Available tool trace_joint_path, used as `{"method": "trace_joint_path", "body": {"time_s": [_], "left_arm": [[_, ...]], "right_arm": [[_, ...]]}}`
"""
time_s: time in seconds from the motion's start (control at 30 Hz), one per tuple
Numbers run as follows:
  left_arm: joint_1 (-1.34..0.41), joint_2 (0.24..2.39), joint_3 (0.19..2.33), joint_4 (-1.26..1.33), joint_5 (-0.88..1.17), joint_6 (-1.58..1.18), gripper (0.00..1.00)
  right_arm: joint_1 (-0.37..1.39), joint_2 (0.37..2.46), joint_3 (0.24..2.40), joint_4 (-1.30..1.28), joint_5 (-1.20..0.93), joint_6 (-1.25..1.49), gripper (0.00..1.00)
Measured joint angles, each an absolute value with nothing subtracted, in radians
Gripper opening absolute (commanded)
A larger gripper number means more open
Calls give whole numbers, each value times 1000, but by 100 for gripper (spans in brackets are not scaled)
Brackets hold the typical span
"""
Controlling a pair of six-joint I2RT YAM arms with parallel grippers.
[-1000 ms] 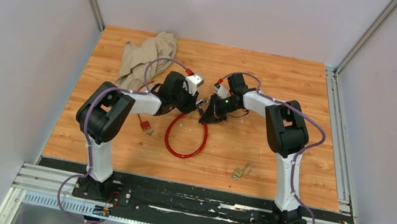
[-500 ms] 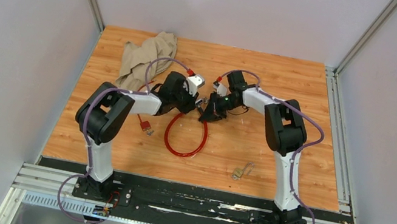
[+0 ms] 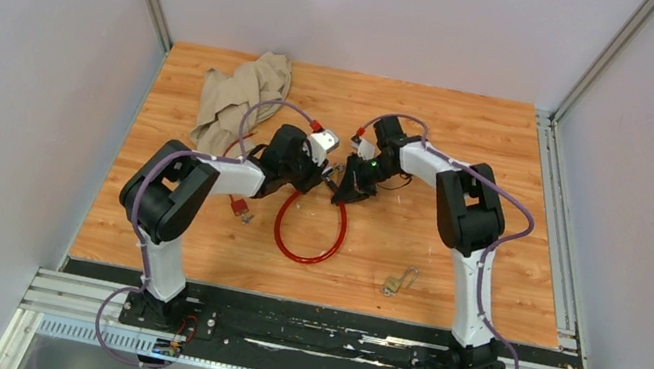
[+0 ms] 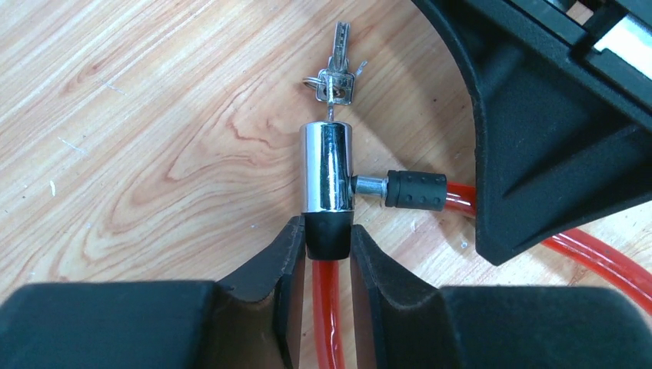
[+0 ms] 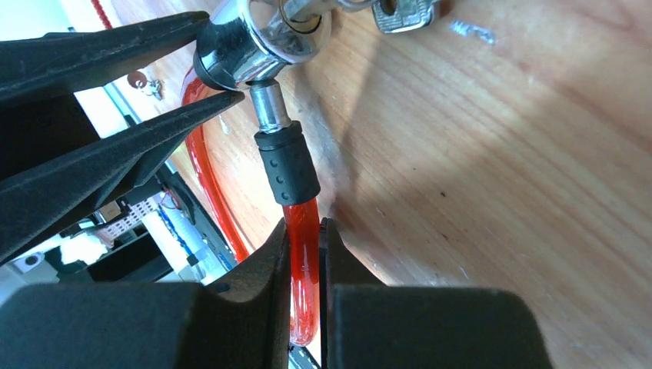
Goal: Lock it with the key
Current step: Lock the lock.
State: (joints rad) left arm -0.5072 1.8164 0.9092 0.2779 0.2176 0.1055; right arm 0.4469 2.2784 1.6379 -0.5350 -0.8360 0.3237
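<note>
The key [image 4: 337,84] sits just above the centre of the left wrist view. Its silver head is at the top end of the chrome lock barrel [image 4: 327,165], and a thin blade runs from it down into that end. A small ring [image 4: 311,80] hangs at the head, and a second blade on it points toward the top of the frame. Both lie low over the wooden desk [image 4: 115,115].

The left pincer [image 4: 323,257] comes up from the bottom edge. It is clamped on the lock barrel at the black cap of the lower end, the end opposite the key, so the key lies straight ahead of it, a barrel's length from the fingertips.

A black sleeve [image 4: 415,190] with a short metal pin meets the barrel's right side. I cannot tell whether the pin is fully seated. The red cable [image 4: 592,257] leaves the sleeve toward the lower right.

In the right wrist view, the right pincer [image 5: 305,257] is closed on the cable just below the sleeve. The key is at the top edge of that frame, well apart from its fingertips.

From above, both pincers meet mid-desk over the cable's loop. A tan cloth [image 3: 237,98] lies upper left, a small red tag [image 3: 239,205] left of the loop, and a brass padlock [image 3: 397,282] lower right.
</note>
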Motion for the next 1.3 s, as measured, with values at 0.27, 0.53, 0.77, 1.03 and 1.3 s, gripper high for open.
{"method": "trace_joint_path", "body": {"time_s": [0.27,0.53,0.77,1.03,1.3], "left_arm": [[-506,1817,900,303,205,68,0],[-539,1817,889,324,158,64,0],[-552,1816,889,323,114,56,0],[-550,1811,892,307,111,51,0],[-524,1806,892,293,157,53,0]], "right_arm": [[442,2275,1593,-459,-869,363,12],[442,2264,1593,-421,-856,339,33],[441,2240,1594,-428,-828,285,45],[395,2185,1593,-440,-729,192,52],[363,2176,1594,-452,-691,99,47]]}}
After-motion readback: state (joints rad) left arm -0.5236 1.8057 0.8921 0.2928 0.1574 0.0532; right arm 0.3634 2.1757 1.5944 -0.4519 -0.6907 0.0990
